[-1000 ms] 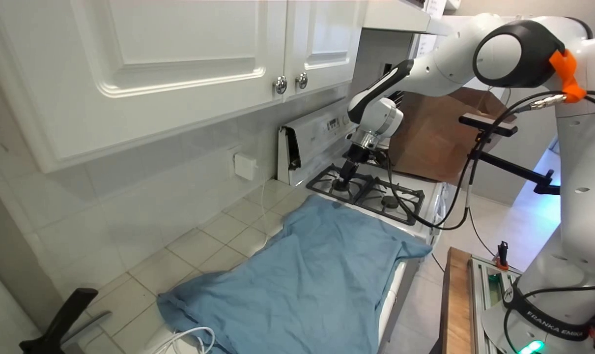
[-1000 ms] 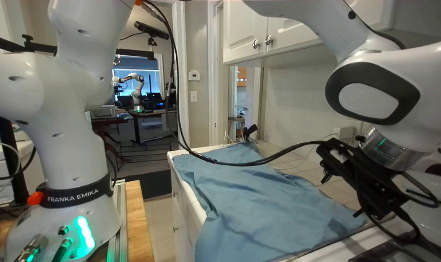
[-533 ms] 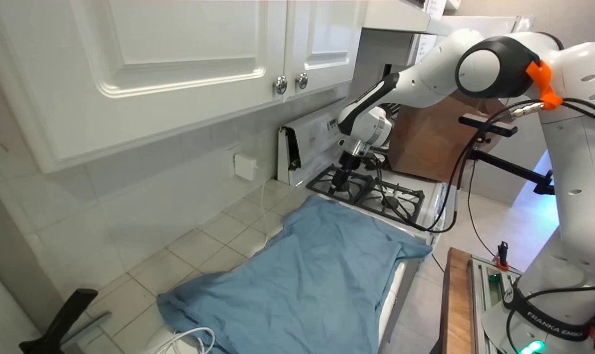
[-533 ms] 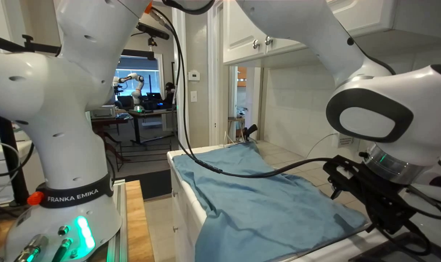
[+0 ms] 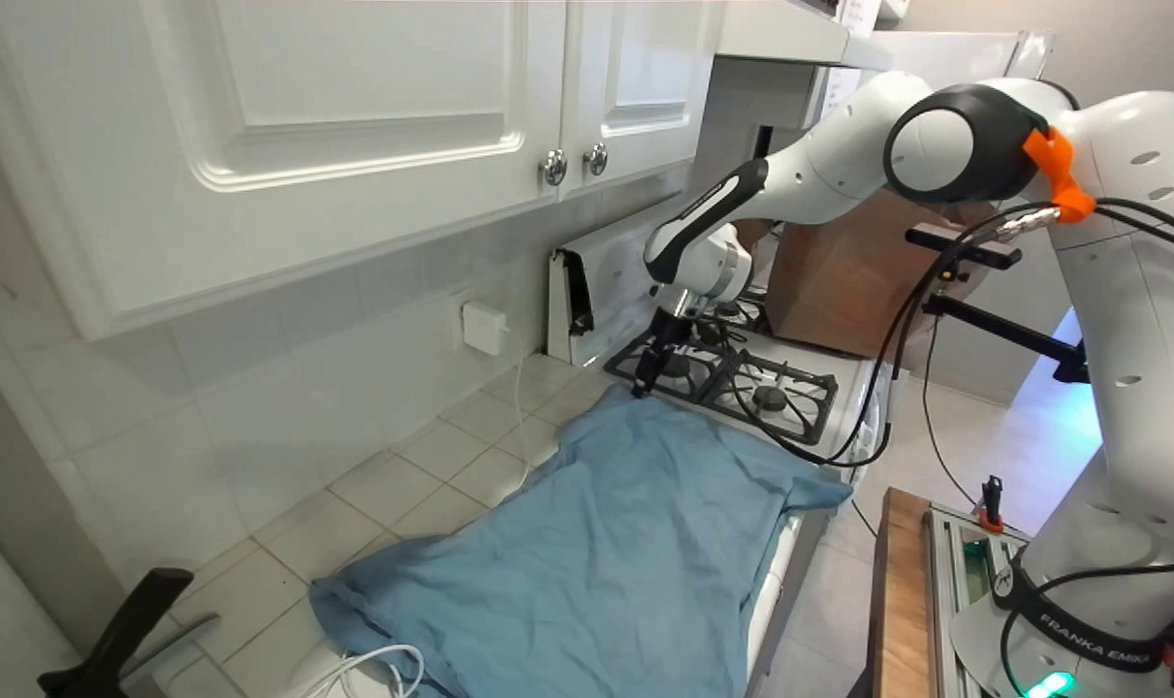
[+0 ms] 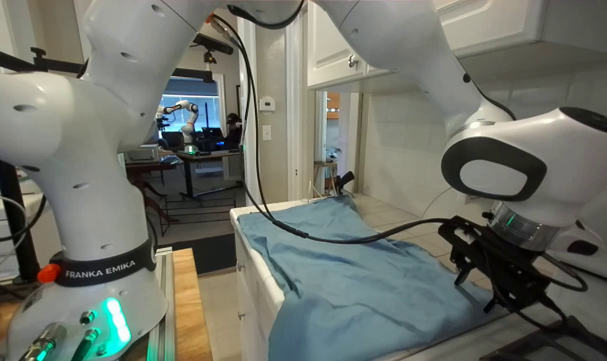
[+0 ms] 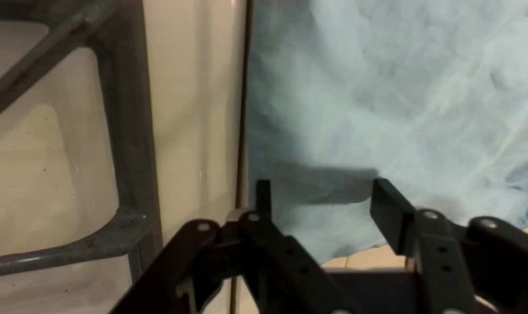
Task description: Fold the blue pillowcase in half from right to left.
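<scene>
The gripper [image 7: 321, 196] is hanging, jaws apart, at a corner of the blue pillowcase [image 5: 606, 543], which is lying spread on the tiled counter [image 5: 441, 446] beside the stove [image 7: 194, 109]. Lining up the grasp is looking like the step in hand, the next move calling for a pinch on that edge. Farther out, a brown bag or box [image 5: 829, 291] is standing, its contents not showing.

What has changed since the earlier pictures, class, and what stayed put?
The white robot arm sank, carrying its black jaws down and away from the dark metal stove grate, to the stove-side edge of the light blue wrinkled cloth. The jaws stand open; whether they touch the cloth is unclear. Nothing was gripped or let go. The cloth and grate stayed as they were.
</scene>
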